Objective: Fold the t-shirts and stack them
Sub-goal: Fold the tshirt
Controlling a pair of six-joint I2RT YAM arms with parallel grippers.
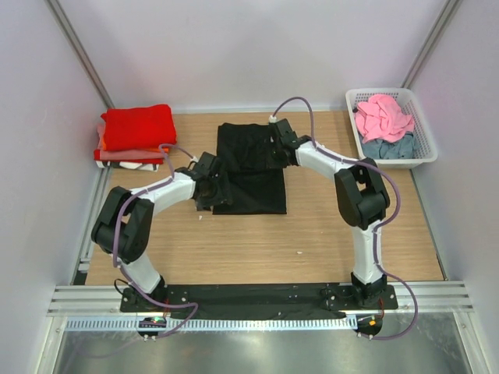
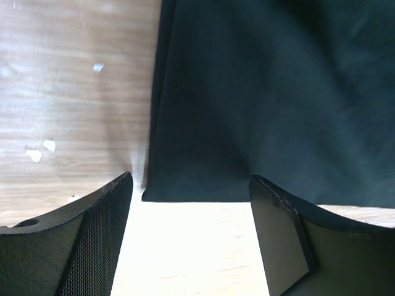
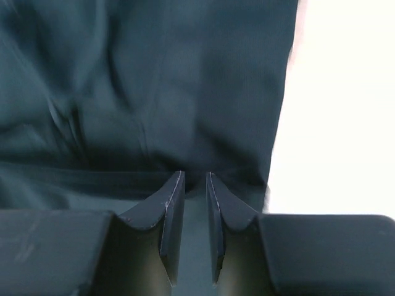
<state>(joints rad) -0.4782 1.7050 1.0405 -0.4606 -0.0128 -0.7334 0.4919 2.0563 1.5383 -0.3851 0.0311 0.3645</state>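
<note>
The black t-shirt [image 1: 249,167] lies partly folded on the middle of the wooden table. My left gripper [image 1: 214,187] is open and empty at the shirt's left near corner; in the left wrist view [image 2: 191,185] the shirt's corner [image 2: 259,111] lies just beyond the fingertips. My right gripper [image 1: 274,144] sits on the shirt's far right part. In the right wrist view [image 3: 195,176] its fingers stand nearly together, with black cloth [image 3: 154,92] in the narrow gap. A folded red t-shirt [image 1: 139,127] tops a stack over orange [image 1: 129,154] and white [image 1: 136,164] ones at the back left.
A white lattice basket [image 1: 427,132] stands at the back right, holding a crumpled pink shirt [image 1: 382,117] and a grey-blue one [image 1: 387,148]. Grey walls close in the table on three sides. Bare wood lies between the black shirt and the arm bases.
</note>
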